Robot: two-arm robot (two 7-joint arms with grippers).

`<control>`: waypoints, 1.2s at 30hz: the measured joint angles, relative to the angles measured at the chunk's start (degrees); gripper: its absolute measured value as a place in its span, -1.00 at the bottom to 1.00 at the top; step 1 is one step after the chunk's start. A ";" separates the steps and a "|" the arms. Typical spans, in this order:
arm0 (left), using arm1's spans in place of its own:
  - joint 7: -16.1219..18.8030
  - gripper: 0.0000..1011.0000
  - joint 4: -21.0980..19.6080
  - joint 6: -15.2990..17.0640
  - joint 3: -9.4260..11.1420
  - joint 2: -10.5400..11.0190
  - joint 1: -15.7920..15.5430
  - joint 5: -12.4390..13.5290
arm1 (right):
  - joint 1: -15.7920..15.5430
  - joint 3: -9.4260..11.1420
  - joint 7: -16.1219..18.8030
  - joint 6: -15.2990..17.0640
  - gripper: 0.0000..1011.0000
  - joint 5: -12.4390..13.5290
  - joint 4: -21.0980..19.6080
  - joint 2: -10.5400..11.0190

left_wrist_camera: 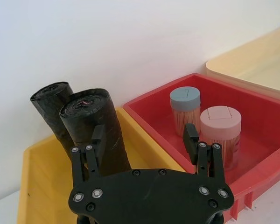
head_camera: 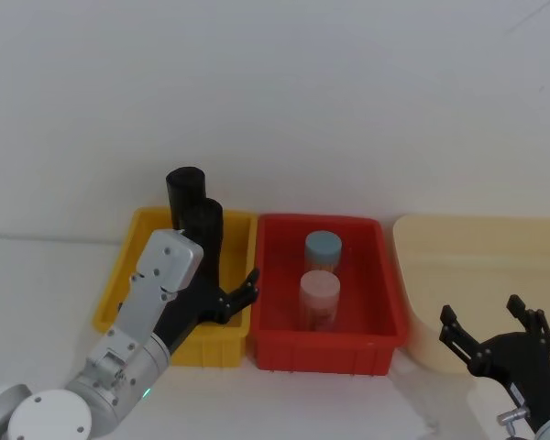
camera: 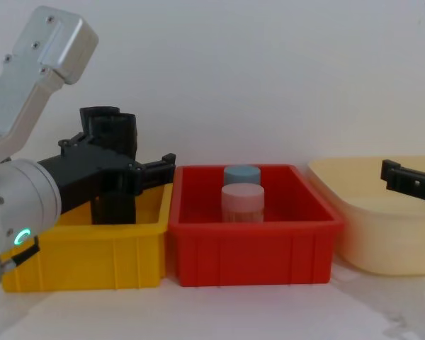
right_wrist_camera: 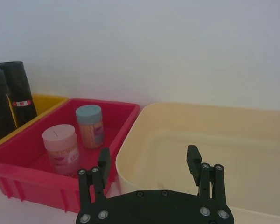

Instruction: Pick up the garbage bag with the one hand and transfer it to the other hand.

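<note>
The left gripper (left_wrist_camera: 144,135) hangs over the yellow bin (head_camera: 119,284), fingers spread wide and holding nothing. The garbage bag (left_wrist_camera: 95,121), the nearer black roll, stands upright in that bin, close by one finger, with the stickered roll (right_wrist_camera: 19,93) just behind it. The red bin (camera: 251,255) comes next, then the cream tub (camera: 382,241), where the right gripper (right_wrist_camera: 148,161) hovers open and empty. This looks like the approach before the first grasp; the next move calls for centring the fingers around the nearer roll and closing
</note>
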 joint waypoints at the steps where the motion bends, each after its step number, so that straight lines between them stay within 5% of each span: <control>1: 0.00 0.98 0.00 0.00 0.00 0.00 0.00 0.00 | 0.00 0.00 0.00 0.00 0.98 0.00 0.00 0.00; 22: 0.00 0.98 0.00 0.00 0.00 0.00 0.00 0.00 | -0.14 0.25 0.48 0.07 0.98 0.23 -0.16 0.19; 36: 0.00 0.98 0.00 0.00 0.00 0.00 0.00 0.00 | -2.80 1.98 5.74 1.69 0.98 2.83 -3.34 3.65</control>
